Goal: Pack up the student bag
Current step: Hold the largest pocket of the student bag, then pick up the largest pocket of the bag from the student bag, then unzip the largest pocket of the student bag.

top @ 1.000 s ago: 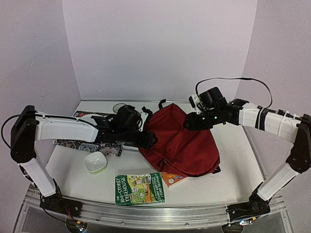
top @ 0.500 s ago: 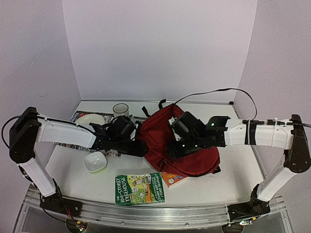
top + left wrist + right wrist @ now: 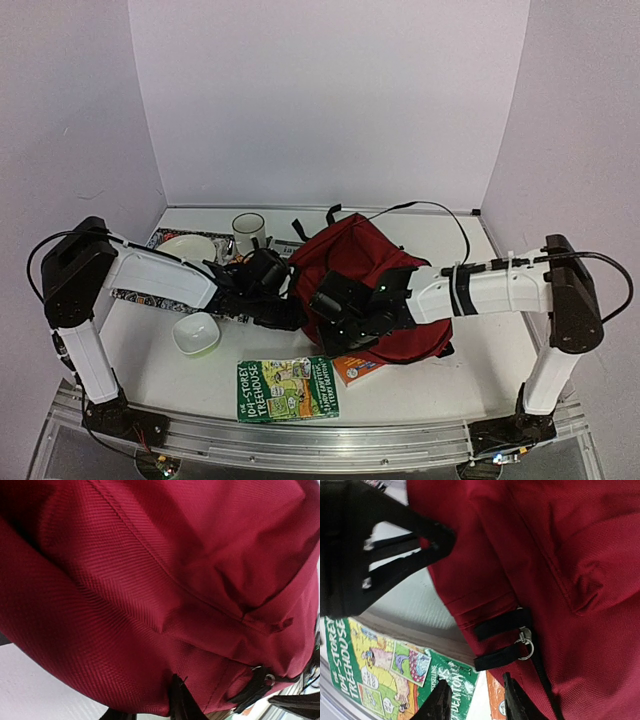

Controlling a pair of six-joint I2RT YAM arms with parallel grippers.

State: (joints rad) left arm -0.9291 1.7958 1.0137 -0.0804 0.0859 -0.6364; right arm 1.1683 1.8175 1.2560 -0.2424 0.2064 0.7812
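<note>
The student bag (image 3: 385, 280), dark red with black straps, lies at the table's middle and fills the left wrist view (image 3: 160, 580). My left gripper (image 3: 296, 315) is at the bag's left edge, its fingers pinched together on a fold of the fabric (image 3: 146, 707). My right gripper (image 3: 335, 340) reaches across the bag to its front left corner. It stands open (image 3: 479, 700) just below the zipper's metal ring (image 3: 525, 643) and two black pull tabs (image 3: 501, 625), with nothing between its fingers.
A green Treehouse book (image 3: 287, 388) lies at the front, and an orange book (image 3: 355, 368) pokes out from under the bag. A white and green bowl (image 3: 196, 333), a patterned case (image 3: 150, 295), a plate (image 3: 185, 247) and a mug (image 3: 248, 228) sit on the left.
My right arm swung from the bag's far right, across it, down to its front left corner. My left gripper slid a little nearer along the bag's left edge and closed on the fabric.
</note>
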